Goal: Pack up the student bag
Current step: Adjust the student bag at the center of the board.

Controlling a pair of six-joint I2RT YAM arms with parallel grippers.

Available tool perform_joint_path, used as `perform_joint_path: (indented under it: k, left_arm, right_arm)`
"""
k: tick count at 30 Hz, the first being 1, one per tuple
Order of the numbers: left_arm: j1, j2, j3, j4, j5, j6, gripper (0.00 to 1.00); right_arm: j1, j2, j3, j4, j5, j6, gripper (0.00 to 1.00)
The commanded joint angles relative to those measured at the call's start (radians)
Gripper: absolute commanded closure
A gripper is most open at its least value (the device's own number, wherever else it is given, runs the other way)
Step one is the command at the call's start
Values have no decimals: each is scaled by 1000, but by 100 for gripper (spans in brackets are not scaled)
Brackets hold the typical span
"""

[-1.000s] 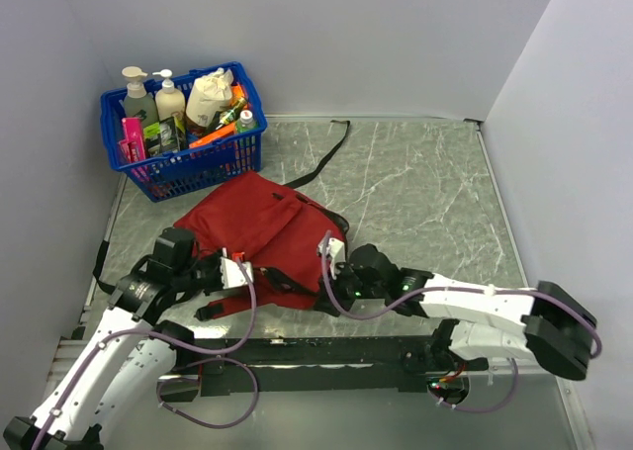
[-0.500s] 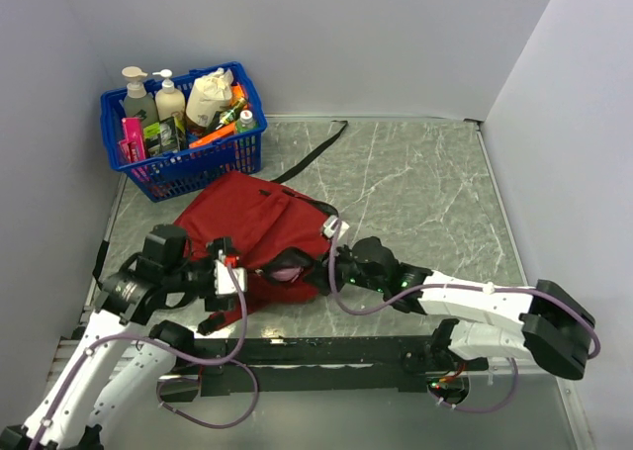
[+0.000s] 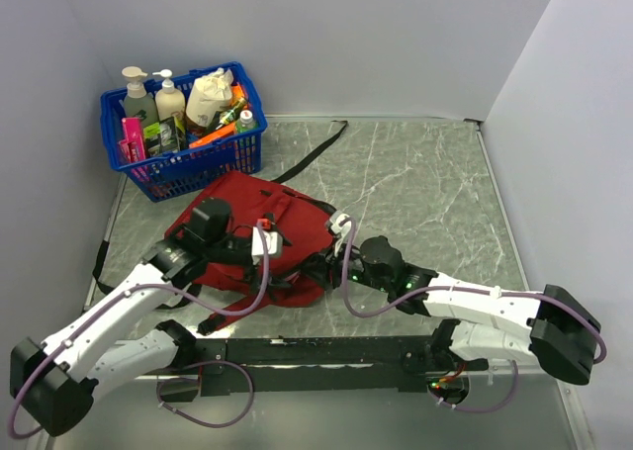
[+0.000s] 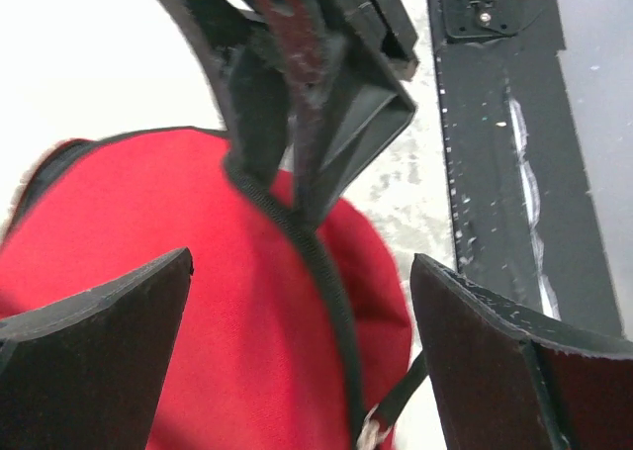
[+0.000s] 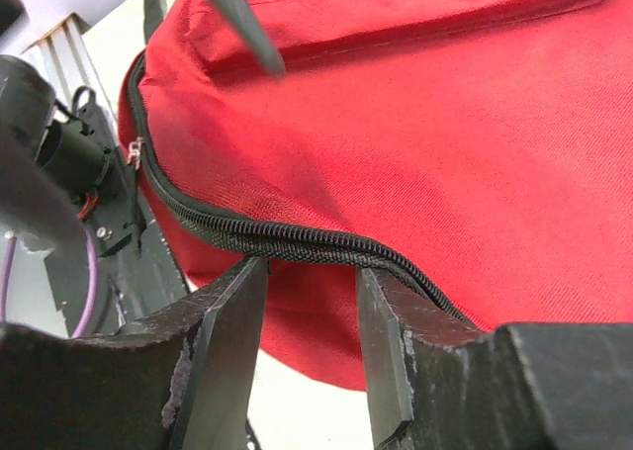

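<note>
Fabric of the student bag (image 3: 247, 208), dark red with black zippers and straps, lies slumped on the marbled table (image 3: 425, 183) near its front edge, just in front of the blue basket (image 3: 188, 172) of bottles and with both arms reaching onto it. From above, the left gripper (image 4: 302, 262) hovers over the middle of the bag with its fingers (image 4: 94, 321) spread wide and nothing held; red cloth and a black zipper line (image 4: 331, 302) run between them, and the right gripper's black fingers stand just beyond. At the bag's right, near corner sits the right gripper (image 5: 312, 272), its fingers (image 5: 232, 341) set a narrow gap apart with a bulge of red cloth filling that gap. A black zipper (image 5: 297, 237) crosses just at the fingertips, but I cannot tell whether the cloth is actually pinched. One loose black strap (image 3: 318, 151) trails across the table toward the back wall.
</note>
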Motion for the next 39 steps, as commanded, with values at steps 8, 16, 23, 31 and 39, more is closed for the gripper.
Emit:
perform_joint_path:
  k: [8, 16, 23, 31, 39]
  left_arm:
    - [-85, 35, -106, 235, -98, -140, 4]
    - [-121, 41, -196, 435, -367, -90, 49]
    - [-106, -1, -164, 461, -470, -141, 96]
    - [4, -142, -93, 378, -335, -325, 99]
    - [40, -241, -185, 329, -183, -365, 99]
  right_arm:
    - [-26, 8, 50, 95, 0, -10, 55]
    - [-27, -67, 53, 63, -18, -7, 56]
    - [-29, -142, 30, -25, -18, -67, 53]
    - [-42, -211, 19, -281, 3, -279, 20]
    - [-61, 81, 203, -480, 422, 58, 16]
